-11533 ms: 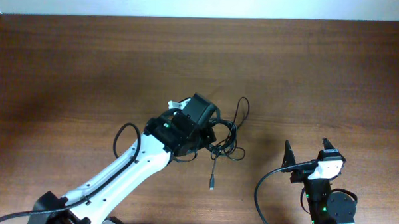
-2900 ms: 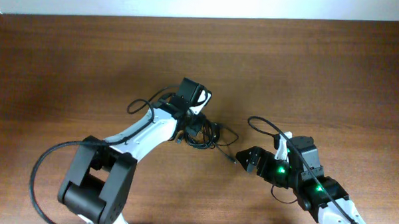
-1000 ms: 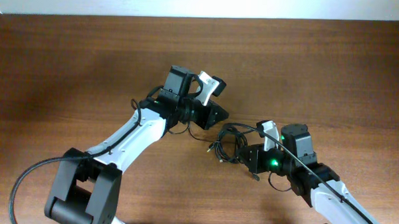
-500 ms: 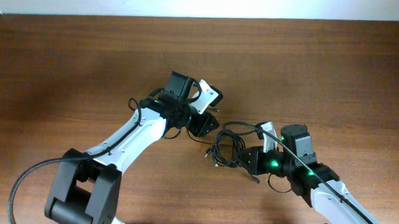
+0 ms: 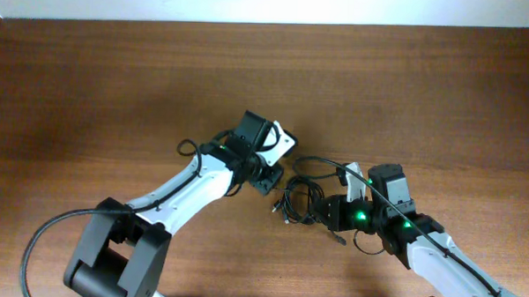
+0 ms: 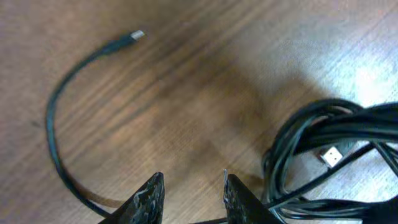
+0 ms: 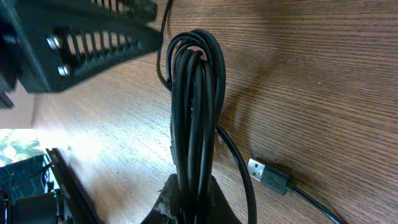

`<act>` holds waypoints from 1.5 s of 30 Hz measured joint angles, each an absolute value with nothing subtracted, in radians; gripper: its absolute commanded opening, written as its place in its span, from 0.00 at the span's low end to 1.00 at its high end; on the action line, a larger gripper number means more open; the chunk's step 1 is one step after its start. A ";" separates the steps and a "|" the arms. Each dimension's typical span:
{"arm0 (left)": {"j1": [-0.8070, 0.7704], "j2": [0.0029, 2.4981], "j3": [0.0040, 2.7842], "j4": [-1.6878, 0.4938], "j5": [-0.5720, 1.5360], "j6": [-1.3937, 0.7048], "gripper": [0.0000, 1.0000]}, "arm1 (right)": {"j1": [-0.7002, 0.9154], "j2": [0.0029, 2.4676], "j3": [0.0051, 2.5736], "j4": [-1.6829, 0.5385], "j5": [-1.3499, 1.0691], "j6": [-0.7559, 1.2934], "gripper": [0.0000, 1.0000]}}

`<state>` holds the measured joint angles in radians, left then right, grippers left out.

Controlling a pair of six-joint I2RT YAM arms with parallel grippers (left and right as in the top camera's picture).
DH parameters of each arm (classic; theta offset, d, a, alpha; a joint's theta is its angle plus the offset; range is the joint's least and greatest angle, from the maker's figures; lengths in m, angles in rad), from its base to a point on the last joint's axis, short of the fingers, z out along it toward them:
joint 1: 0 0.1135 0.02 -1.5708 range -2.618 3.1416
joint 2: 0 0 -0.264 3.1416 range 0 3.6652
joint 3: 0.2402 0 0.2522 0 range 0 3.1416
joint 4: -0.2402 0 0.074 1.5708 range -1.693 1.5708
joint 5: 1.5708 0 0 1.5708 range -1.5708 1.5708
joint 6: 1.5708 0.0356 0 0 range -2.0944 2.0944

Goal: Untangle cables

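Observation:
The cables (image 5: 300, 199) lie as a tangled black bundle on the wooden table between my two arms. In the right wrist view the bundle (image 7: 196, 93) runs straight up from my right gripper (image 7: 193, 190), which is shut on several strands. A USB plug (image 7: 270, 174) lies beside it. My left gripper (image 5: 270, 179) hovers just left of the bundle. Seen from the left wrist, it (image 6: 191, 179) stands open over bare wood. The bundle (image 6: 329, 140) is to its right, and a loose strand with a small plug (image 6: 137, 35) curves away to its left.
The table (image 5: 90, 89) is dark brown wood, with a pale wall edge along the back. The thick arm cable (image 5: 54, 225) loops by the left arm's base. The left arm's black housing (image 7: 81, 43) fills the upper left of the right wrist view.
My left gripper has swung down and to the right toward the bundle, and its jaws have parted. The right gripper has moved down and across to the bundle and closed on it.

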<state>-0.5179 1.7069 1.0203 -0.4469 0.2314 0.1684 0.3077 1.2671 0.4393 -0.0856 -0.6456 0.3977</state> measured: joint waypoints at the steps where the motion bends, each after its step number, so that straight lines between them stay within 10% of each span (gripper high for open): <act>1: -0.527 1.707 1.016 -0.445 0.231 0.168 0.33 | 0.308 1.267 0.439 -0.086 -0.645 0.411 0.04; 25: -0.623 1.810 1.015 -0.312 0.201 0.122 0.26 | 0.307 1.485 0.454 -0.002 -0.588 0.651 0.04; 29: -0.669 1.811 1.015 -0.315 0.192 0.109 0.00 | 0.307 1.485 0.454 -0.006 -0.589 0.653 0.04; 39: -0.672 1.811 1.015 -0.352 0.173 0.082 0.19 | 0.307 1.486 0.454 -0.010 -0.592 0.655 0.04; 45: -0.677 1.819 1.015 -0.351 0.176 0.074 0.00 | 0.307 1.489 0.453 -0.013 -0.592 0.655 0.04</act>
